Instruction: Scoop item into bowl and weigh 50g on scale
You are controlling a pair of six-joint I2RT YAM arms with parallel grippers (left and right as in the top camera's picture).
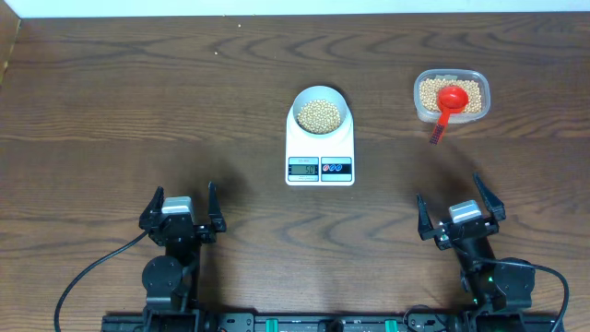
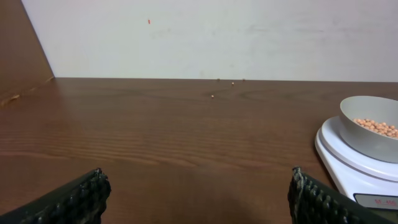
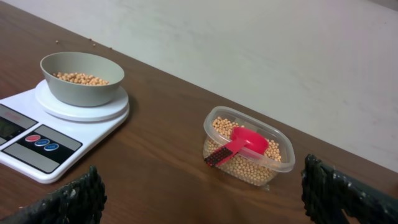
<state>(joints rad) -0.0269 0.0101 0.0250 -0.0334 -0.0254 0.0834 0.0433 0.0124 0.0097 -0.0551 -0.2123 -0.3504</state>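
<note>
Left pincer (image 1: 184,190), right pincer (image 1: 448,188), agape, seemingly empty

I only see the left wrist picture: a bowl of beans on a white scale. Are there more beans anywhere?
Observer: Yes, a clear tub of beans stands right of the scale.
Operator: Anything to scoop with?
Observer: A red scoop lies in the tub, handle poking over its rim.
Operator: Is anything holding it?
Observer: No. The right gripper is open and empty, away from the tub.
</note>
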